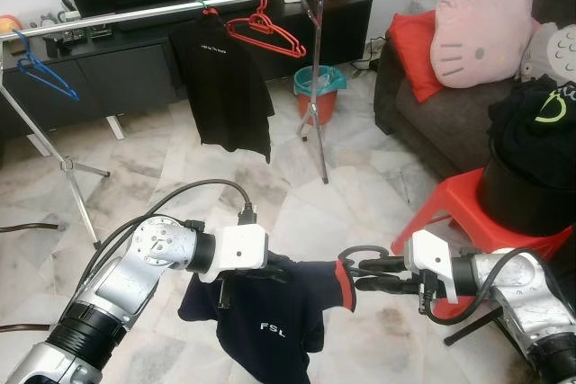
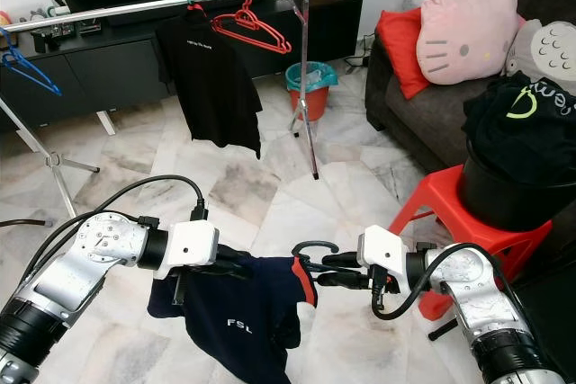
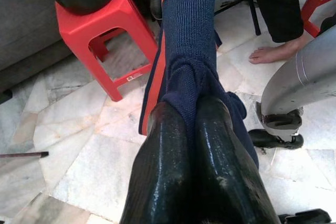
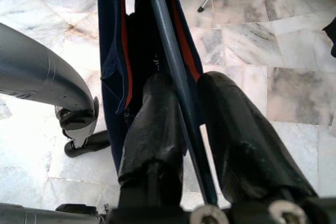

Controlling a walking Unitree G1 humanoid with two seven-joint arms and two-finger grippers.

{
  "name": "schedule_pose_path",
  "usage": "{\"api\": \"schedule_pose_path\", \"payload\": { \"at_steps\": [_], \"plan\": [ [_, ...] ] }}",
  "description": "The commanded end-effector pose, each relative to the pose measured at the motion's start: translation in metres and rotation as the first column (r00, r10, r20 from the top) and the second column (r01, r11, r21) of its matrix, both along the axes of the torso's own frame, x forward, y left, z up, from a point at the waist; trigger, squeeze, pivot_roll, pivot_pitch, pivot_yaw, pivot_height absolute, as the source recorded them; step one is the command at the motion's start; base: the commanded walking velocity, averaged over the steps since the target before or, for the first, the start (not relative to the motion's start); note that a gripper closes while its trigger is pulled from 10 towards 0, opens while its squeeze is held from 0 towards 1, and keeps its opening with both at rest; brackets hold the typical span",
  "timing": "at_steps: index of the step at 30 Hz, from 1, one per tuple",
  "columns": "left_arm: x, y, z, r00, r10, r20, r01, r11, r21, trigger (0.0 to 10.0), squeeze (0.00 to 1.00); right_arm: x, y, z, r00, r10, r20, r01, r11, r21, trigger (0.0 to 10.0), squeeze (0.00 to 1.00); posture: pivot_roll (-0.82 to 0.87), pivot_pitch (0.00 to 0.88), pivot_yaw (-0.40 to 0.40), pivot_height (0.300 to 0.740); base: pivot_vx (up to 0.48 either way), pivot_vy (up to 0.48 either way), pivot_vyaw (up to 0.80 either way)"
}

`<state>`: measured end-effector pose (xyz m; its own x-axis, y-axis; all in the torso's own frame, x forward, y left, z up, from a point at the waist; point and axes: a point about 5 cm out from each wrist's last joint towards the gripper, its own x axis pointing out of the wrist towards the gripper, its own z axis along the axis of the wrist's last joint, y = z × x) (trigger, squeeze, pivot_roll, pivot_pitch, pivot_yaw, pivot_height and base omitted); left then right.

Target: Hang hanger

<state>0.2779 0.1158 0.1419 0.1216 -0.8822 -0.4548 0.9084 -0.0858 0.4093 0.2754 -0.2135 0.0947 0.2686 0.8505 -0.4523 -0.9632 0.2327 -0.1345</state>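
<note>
Left tool (image 1: 270, 269): clenched on a bunched fold of the navy knit shirt with orange-red trim and white "FSL" lettering (image 1: 270, 317); in the left wrist view, both black fingers (image 3: 173, 145) pressed together with the fabric pinched between them. Right tool (image 1: 373, 276): open around the dark slim hanger (image 4: 173, 72), near its neck; in the right wrist view, hanger bar running between the two fingers (image 4: 157, 114) and down into the shirt's collar opening. Hanger hook (image 2: 313, 248) curled upward just beside the right tool's fingertips.

Shirt stretched between the two tools, hanging low in front of the body above the marble tile floor (image 1: 225, 168), collar end toward the right tool, hem drooping below the left tool.

Farther out: silver metal clothes rail on tripod legs (image 1: 180, 8), well apart from the dark hanger. On the rail, a black T-shirt on a hanger (image 1: 220, 87), an empty red plastic hanger (image 1: 265, 33) beside it, and a blue hanger (image 1: 40, 69) toward the left end. Small teal and orange bucket (image 1: 318, 89) on the floor behind the rail's right leg. Red plastic stool (image 1: 468, 213) on the right, carrying a black round bin heaped with dark clothing (image 1: 531, 159). Dark sofa (image 1: 450, 114) beyond, with a pink cat-face cushion (image 1: 486, 38) and a red cushion (image 1: 414, 47). Black TV cabinet (image 1: 135, 65) along the back wall. A person's bare foot (image 3: 275, 52) on the floor in the left wrist view.
</note>
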Motion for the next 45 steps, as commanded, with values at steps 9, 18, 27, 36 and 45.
{"api": "schedule_pose_path", "payload": {
  "at_steps": [9, 18, 27, 36, 45],
  "plan": [
    [0.001, 0.000, 0.008, 0.999, -0.011, 0.040, 0.011, 1.000, -0.002, 10.0, 0.00, 0.002, 0.008, -0.001, 1.000, 0.007, 0.009, -0.008, 1.000, 0.021, 0.0, 0.00, 0.01, 0.000, 0.044, 0.740, 0.000, 0.000, 0.00],
    [0.000, -0.002, 0.009, 1.000, -0.017, 0.001, 0.017, 1.000, -0.018, 10.0, 0.00, 0.002, 0.013, -0.003, 1.000, -0.001, 0.012, 0.001, 0.999, 0.043, 0.0, 0.00, 0.01, 0.000, 0.047, 0.740, 0.000, 0.000, 0.00],
    [0.000, 0.000, 0.010, 1.000, -0.024, -0.021, 0.023, 1.000, -0.021, 10.0, 1.00, 0.002, 0.013, -0.003, 1.000, -0.005, 0.010, 0.004, 0.999, 0.044, 0.0, 0.00, 0.01, 0.000, 0.046, 0.740, 0.000, 0.000, 0.00],
    [0.003, 0.001, 0.012, 1.000, -0.019, -0.004, 0.019, 1.000, -0.020, 10.0, 1.00, -0.001, 0.016, -0.007, 1.000, -0.003, 0.002, 0.003, 0.999, 0.048, 0.0, 0.00, 0.01, 0.000, 0.047, 0.740, 0.000, 0.000, 0.00],
    [0.017, 0.007, 0.028, 0.996, 0.056, 0.073, -0.050, 0.996, -0.078, 10.0, 1.00, 0.009, 0.015, -0.014, 0.982, -0.175, 0.064, 0.170, 0.982, 0.077, 0.0, 0.00, 0.01, 0.000, 0.047, 0.740, 0.000, 0.000, 0.00]
  ]
}}
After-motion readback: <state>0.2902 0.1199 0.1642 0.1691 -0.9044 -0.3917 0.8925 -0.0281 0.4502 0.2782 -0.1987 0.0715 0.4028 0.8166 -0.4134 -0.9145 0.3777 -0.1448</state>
